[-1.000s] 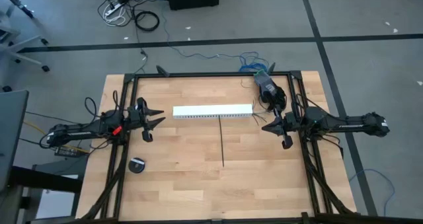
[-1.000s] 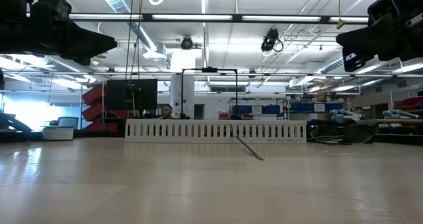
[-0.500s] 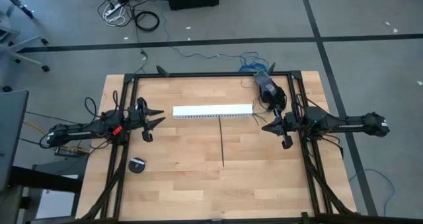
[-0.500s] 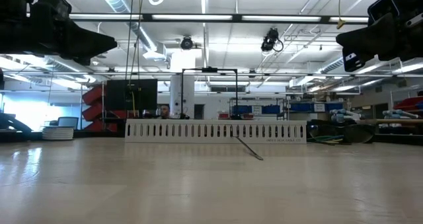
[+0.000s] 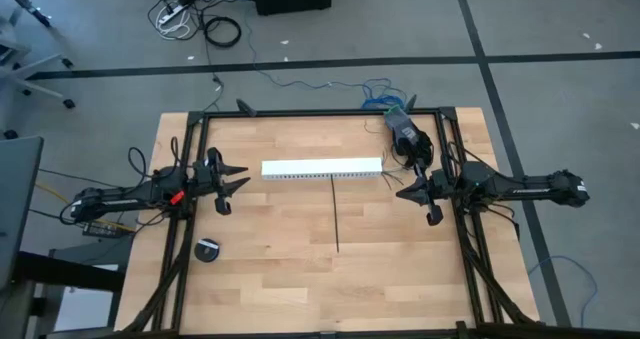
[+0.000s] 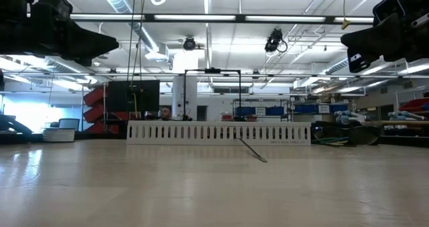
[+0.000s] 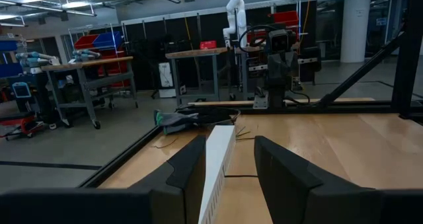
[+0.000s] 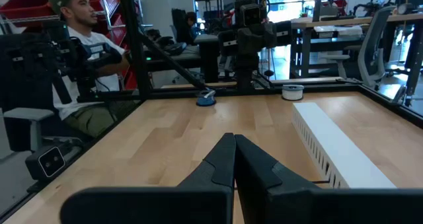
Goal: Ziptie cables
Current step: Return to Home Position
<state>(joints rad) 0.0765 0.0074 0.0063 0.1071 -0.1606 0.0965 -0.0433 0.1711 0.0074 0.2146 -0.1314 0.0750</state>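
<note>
Both arms reach in level from the sides of the surface (image 5: 270, 269), the left gripper (image 5: 244, 177) and right gripper (image 5: 403, 190) pointing inward. The ziptie (image 5: 335, 214) lies straight, thin and black between them (one end at the white channel (image 5: 322, 168)). Left fingers (image 7: 188, 174) spread apart, holding nothing; right fingers (image 8: 221, 161) pressed together, holding nothing

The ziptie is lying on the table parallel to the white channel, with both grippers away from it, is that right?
Not parallel. The high view shows the ziptie lying on the table crosswise to the white channel, with the left gripper and right gripper both away from it.
</note>
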